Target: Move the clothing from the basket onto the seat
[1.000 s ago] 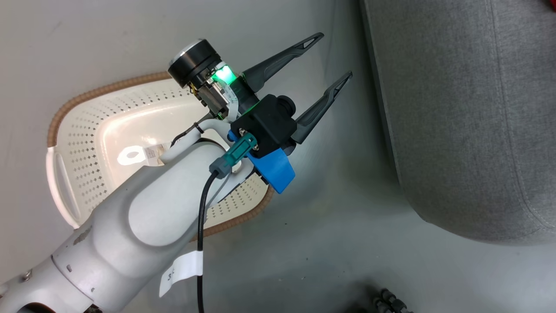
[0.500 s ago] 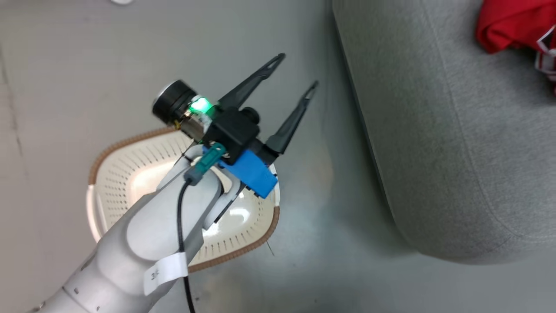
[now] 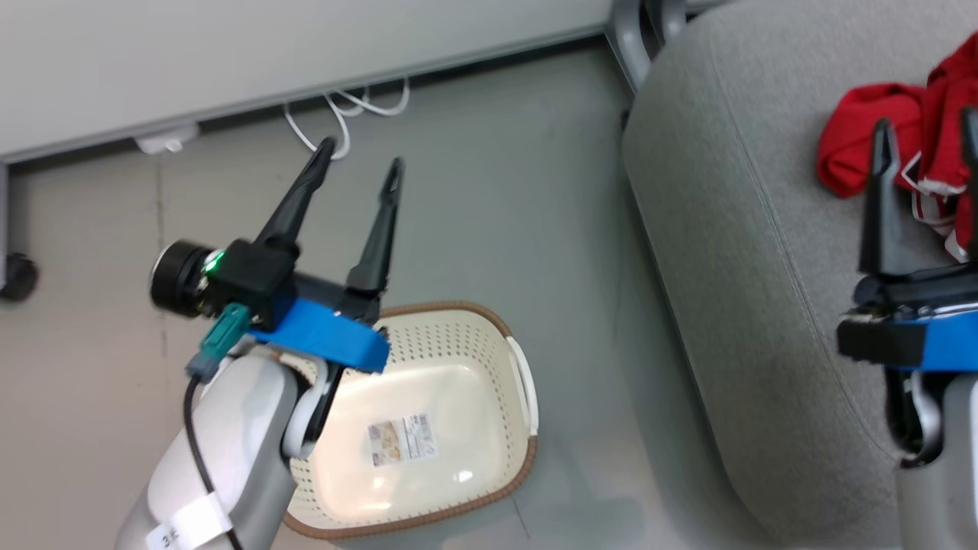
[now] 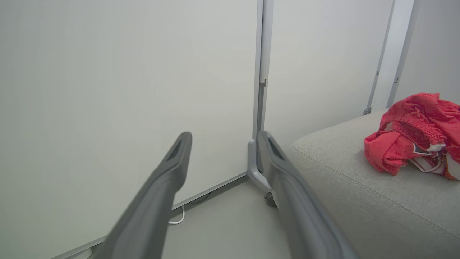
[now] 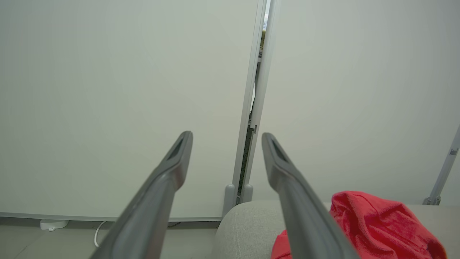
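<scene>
The red clothing (image 3: 867,145) with white trim lies bunched on the grey seat (image 3: 733,252) at the upper right; it also shows as clothing (image 4: 413,140) and clothing (image 5: 373,226). The cream basket (image 3: 428,428) with a brown rim stands on the floor holding no fabric, only a label on its bottom. My left gripper (image 3: 359,156) hangs open above the basket's far left corner, fingers (image 4: 172,169) spread, holding nothing. My right gripper (image 3: 928,134) stands open over the seat just short of the clothing, its fingers (image 5: 284,162) apart and not touching the fabric.
White partition panels (image 3: 229,53) line the far side, with white cables (image 3: 344,114) and a small white box (image 3: 164,141) at their foot. A metal partition foot (image 3: 634,30) stands by the seat's far corner. A dark caster (image 3: 17,275) sits at far left.
The head camera has swung, bringing the wall, the clothing and the right gripper into view. My left gripper has turned to point more straight up the picture, still open.
</scene>
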Tool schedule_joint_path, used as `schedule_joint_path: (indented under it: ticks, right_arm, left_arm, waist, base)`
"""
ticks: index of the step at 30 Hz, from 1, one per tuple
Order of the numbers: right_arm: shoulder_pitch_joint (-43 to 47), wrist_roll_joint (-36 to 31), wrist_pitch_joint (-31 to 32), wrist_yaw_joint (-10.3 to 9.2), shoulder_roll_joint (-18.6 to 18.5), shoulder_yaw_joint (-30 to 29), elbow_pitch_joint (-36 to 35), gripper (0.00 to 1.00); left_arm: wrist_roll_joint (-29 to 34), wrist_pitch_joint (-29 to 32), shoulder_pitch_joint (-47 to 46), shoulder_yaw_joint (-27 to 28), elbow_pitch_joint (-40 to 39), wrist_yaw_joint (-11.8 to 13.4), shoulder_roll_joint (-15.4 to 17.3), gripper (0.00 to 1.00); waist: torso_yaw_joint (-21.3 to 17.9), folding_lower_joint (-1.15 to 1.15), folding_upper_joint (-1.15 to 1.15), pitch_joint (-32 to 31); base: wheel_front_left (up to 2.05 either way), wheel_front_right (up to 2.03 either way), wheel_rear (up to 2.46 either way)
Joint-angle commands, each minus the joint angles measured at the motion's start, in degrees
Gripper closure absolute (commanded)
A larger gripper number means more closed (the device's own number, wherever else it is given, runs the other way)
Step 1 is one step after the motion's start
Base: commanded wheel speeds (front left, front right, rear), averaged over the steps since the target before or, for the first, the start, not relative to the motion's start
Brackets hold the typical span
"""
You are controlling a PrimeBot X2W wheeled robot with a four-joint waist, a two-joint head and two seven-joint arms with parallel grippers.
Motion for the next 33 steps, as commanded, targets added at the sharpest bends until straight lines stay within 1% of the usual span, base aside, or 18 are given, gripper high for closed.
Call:
schedule_joint_path:
  ticks: [1,4,9,17,30,33]
  right_arm:
    - [1.9,0.5,0.0,0.01,0.6,1.0,0.3,0.0]
    - [3.5,0.9,0.0,0.01,1.6,2.8,1.1,0.0]
    - [6.4,1.5,0.0,0.01,2.6,4.5,2.5,0.0]
    - [10.9,3.0,0.0,0.01,3.6,5.0,6.4,0.0]
    - [16.9,3.7,0.0,0.01,4.8,5.0,10.8,0.0]
    - [17.7,3.6,0.0,0.01,5.0,5.2,11.3,0.0]
  left_arm:
    - [0.6,-0.1,2.6,2.4,-0.4,0.1,-0.5,0.0]
    - [1.5,-0.1,6.1,6.4,-0.6,-0.1,-1.4,0.0]
    - [3.7,-0.1,11.6,11.8,-0.9,-1.0,-3.2,0.0]
    - [7.2,-0.1,18.9,19.2,-1.0,-2.8,-6.1,0.0]
    - [11.3,-0.1,24.2,25.0,-0.2,-5.5,-9.5,0.0]
    - [11.9,-0.1,24.8,25.9,-0.6,-5.9,-9.9,0.0]
  waist:
    - [2.8,0.01,0.0,-3.6]
    - [3.9,0.01,0.0,-5.6]
    - [5.6,0.01,0.0,-8.7]
    - [7.6,0.01,0.0,-12.3]
    - [9.9,0.01,0.0,-14.8]
    - [10.2,0.01,0.0,-15.0]
  base:
    - [0.0,0.0,0.0]
    - [0.0,0.0,0.0]
    - [0.0,0.0,0.0]
    - [0.0,0.0,0.0]
    - [0.0,0.0,0.0]
    - [0.0,0.0,0.0]
